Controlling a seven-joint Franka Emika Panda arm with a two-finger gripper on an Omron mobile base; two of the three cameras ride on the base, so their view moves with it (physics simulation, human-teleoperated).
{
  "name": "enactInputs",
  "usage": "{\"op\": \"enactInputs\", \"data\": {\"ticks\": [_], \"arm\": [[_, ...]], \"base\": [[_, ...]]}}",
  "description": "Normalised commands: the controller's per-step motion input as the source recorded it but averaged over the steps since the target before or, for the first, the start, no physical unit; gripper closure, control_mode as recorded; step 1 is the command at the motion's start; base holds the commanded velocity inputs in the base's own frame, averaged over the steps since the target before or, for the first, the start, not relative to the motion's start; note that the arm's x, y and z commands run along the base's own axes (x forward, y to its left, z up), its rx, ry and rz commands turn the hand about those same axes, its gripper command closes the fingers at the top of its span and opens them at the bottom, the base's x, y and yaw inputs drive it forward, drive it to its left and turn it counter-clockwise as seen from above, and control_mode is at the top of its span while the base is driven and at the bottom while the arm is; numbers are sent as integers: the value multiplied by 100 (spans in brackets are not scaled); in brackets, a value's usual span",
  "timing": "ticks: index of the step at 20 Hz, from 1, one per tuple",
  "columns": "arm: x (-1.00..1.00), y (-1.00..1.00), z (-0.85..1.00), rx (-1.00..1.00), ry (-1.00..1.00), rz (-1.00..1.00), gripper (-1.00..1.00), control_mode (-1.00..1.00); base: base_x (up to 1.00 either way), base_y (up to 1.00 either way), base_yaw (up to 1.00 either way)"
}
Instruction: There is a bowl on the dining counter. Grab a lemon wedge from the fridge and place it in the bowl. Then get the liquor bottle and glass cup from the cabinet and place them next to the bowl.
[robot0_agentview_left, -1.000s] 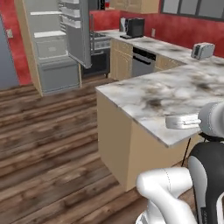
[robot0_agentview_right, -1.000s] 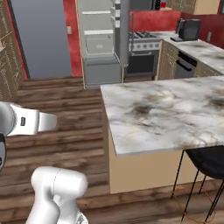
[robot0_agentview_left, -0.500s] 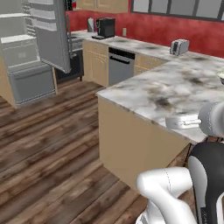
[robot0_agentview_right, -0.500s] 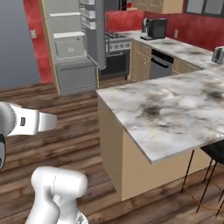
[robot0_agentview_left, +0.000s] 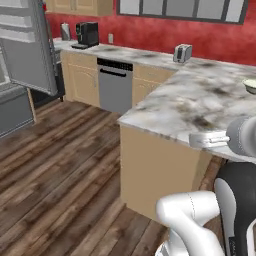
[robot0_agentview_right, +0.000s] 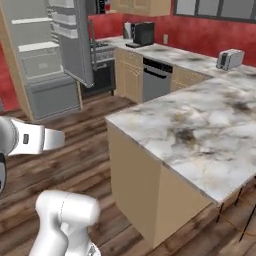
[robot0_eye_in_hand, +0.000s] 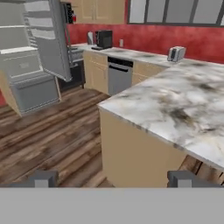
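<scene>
At the right edge of the left base view, a sliver of the bowl (robot0_agentview_left: 250, 86) sits on the dining counter (robot0_agentview_left: 200, 102), toward its far side. The fridge (robot0_agentview_left: 27, 47) stands open at the left edge, door swung out toward the room. On the back counter: a black coffee machine (robot0_agentview_left: 86, 35) and a toaster (robot0_agentview_left: 183, 52), with a dishwasher (robot0_agentview_left: 115, 85) beneath.

Right base view: the near corner of the dining counter (robot0_agentview_right: 195, 125) points at the base. The fridge (robot0_agentview_right: 50, 55) is open, white shelves and grey drawer exposed. No lemon wedge can be made out on the shelves at this range. Toaster (robot0_agentview_right: 230, 59) and coffee machine (robot0_agentview_right: 144, 33) sit along the red wall.

Hand view: the gripper (robot0_eye_in_hand: 113, 179) looks out level over the wood floor, its two fingertips (robot0_eye_in_hand: 43, 178) set wide apart, released, nothing between them. The counter corner (robot0_eye_in_hand: 175, 109) lies ahead to the right, the fridge (robot0_eye_in_hand: 35, 57) far left.

Judgement: no wedge is in the bowl that I can see, and the hand is empty, so the fridge trip looks undone or in question. Risks: the base clipping the counter corner while driving, the arm catching the open fridge door on approach, and the tiny wedge slipping from a loose pinch.
</scene>
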Motion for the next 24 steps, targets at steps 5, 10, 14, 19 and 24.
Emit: {"op": "enactInputs", "data": {"ticks": [5,10,14,19,24], "arm": [[0,0,0,0,0,0,-100,100],[0,0,0,0,0,0,-100,100],[0,0,0,0,0,0,-100,100],[0,0,0,0,0,0,-100,100],[0,0,0,0,0,0,-100,100]], "base": [[51,99,-45],[51,99,-45],[49,100,-44],[50,100,-44],[51,100,-43]]}}
